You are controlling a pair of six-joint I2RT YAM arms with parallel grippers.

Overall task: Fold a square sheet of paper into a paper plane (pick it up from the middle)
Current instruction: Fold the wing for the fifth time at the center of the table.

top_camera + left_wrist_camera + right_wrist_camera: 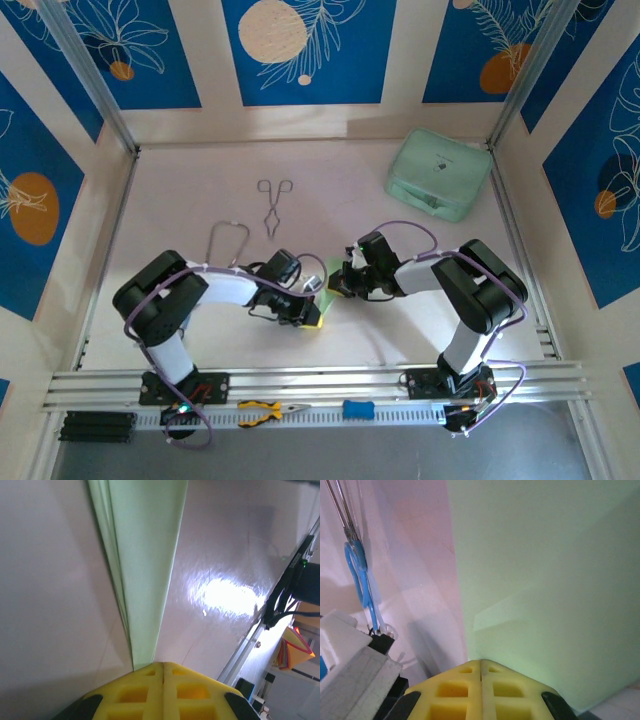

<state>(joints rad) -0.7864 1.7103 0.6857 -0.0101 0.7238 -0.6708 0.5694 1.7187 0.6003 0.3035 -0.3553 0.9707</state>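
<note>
Above the pale tabletop (200,180), my left pincer (163,665) and right pincer (481,661) clamp shut on the creased paper (145,555); folding seems unfinished.

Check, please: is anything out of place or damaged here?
Nothing stands out. The green paper is folded and pinched by the left gripper and the right gripper. The tongs lie flat, and the mint case looks intact.

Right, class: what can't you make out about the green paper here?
- Top external: green paper mostly covered by left gripper and right gripper; folds unreadable.
- Left wrist: far end cut off by top edge.
- Right wrist: outline runs past top and right edges.
</note>
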